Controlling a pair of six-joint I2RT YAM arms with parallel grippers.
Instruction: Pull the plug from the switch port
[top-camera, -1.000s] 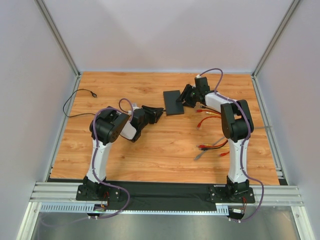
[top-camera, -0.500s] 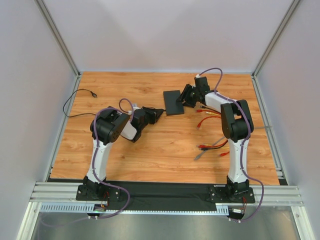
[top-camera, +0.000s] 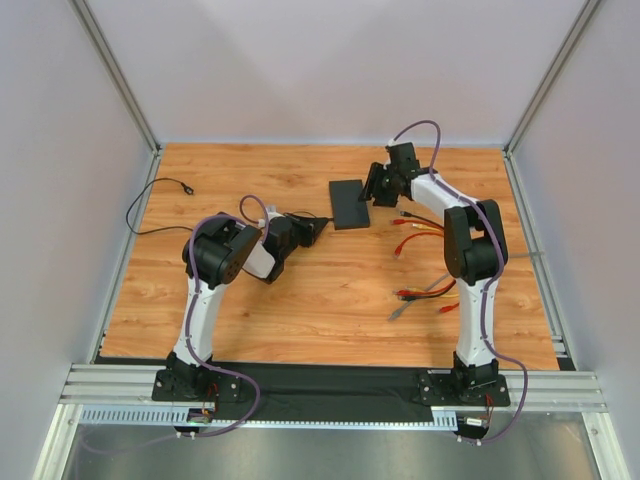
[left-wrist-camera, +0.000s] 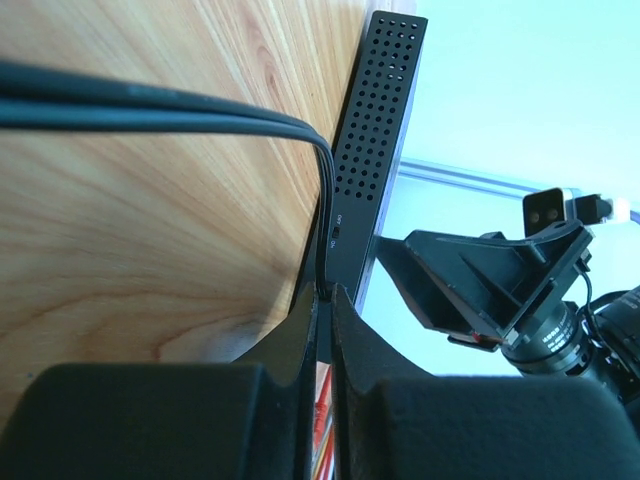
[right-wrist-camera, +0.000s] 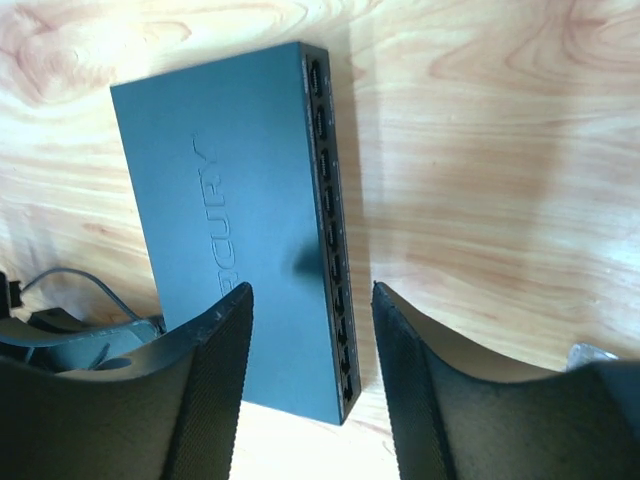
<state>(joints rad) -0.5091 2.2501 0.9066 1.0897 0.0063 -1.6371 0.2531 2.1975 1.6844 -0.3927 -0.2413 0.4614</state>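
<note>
Toward the far middle of the tabletop (top-camera: 330, 290) lay the switch (top-camera: 349, 203), flat on the wood, with its row of sockets (right-wrist-camera: 330, 230) along the long side that faced the right arm (top-camera: 470, 240). At the switch's near left corner were the left jaws, low over the wood. In the left wrist view their two fingers (left-wrist-camera: 285, 345) stood almost together with only a thin slit between them. A black cable (left-wrist-camera: 150, 110), seen as two strands side by side, ran across the wood and bent down into that slit, just beside the switch's perforated side (left-wrist-camera: 378, 140). The left jaws were pinched on that cable. The plug itself was hidden between the fingers, so it could not be told whether it sat in a port.

On the opposite side, the right jaws stood roughly half open and held nothing. One finger (right-wrist-camera: 215, 385) hung over the switch's top face and the other (right-wrist-camera: 410, 390) over bare wood, so the socket edge ran between them near one end of the row. Whether either finger touched the switch could not be told.

Beside the right arm, red and yellow cables (top-camera: 420, 226) lay in loose bunches on the tabletop. A separate thin black lead (top-camera: 150, 215) curled near the left edge, well apart from the switch
</note>
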